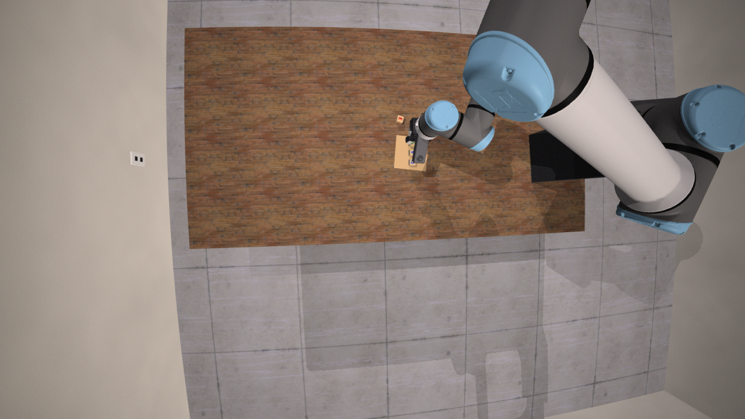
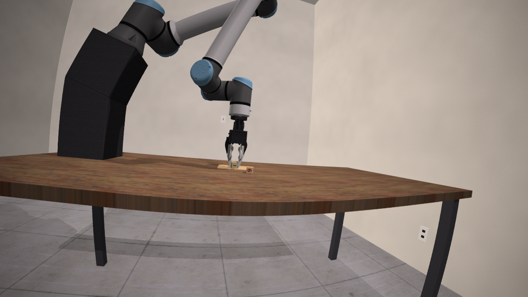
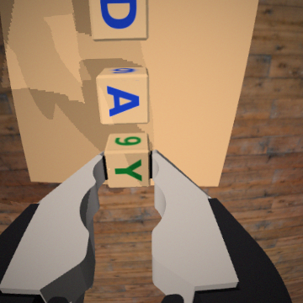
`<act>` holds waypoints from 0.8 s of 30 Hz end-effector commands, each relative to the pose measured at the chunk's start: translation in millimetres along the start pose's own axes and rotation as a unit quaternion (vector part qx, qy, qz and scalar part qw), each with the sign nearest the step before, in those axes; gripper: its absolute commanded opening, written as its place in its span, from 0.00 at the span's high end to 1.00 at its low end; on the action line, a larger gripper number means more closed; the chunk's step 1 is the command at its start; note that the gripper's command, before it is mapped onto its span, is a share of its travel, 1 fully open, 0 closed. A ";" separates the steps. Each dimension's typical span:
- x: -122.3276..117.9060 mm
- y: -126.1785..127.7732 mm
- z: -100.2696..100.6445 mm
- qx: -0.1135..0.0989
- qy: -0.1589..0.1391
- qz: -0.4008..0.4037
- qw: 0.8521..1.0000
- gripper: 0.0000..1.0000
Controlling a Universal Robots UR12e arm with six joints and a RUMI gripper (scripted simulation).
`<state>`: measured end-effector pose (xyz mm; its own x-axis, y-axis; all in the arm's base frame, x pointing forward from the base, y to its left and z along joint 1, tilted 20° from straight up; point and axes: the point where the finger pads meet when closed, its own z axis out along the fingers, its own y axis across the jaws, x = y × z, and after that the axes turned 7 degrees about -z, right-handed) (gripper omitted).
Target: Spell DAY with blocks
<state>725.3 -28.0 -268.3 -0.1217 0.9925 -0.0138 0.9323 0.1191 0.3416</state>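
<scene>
In the wrist view my gripper (image 3: 130, 153) is shut on the Y block (image 3: 127, 161), a wooden cube with a green Y on top and a green 9 on its far side. It sits at the near end of the tan mat, close to the mat's near edge. The A block (image 3: 123, 96) with a blue A on top stands just beyond it, and the D block (image 3: 119, 18) lies further on, cut off by the frame's top. The three form a straight row. In the side view the gripper (image 2: 235, 162) points straight down at the mat (image 2: 233, 168).
A fourth block with red markings (image 1: 400, 119) lies on the wooden table off the mat, also seen in the side view (image 2: 249, 170). The robot's black base (image 2: 97, 95) stands at the table's far side.
</scene>
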 end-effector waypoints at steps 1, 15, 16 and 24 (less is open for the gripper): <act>-0.1 0.4 -0.4 0.000 0.000 0.000 1.000 0.91; -0.1 0.4 -0.4 0.000 0.000 0.000 1.000 0.75; -0.1 0.4 -0.4 0.000 0.000 0.000 1.000 0.75; -0.1 0.4 -0.5 0.000 0.000 0.000 1.000 0.75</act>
<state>725.3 -28.0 -268.3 -0.1217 0.9925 -0.0138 0.9323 0.1191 0.3416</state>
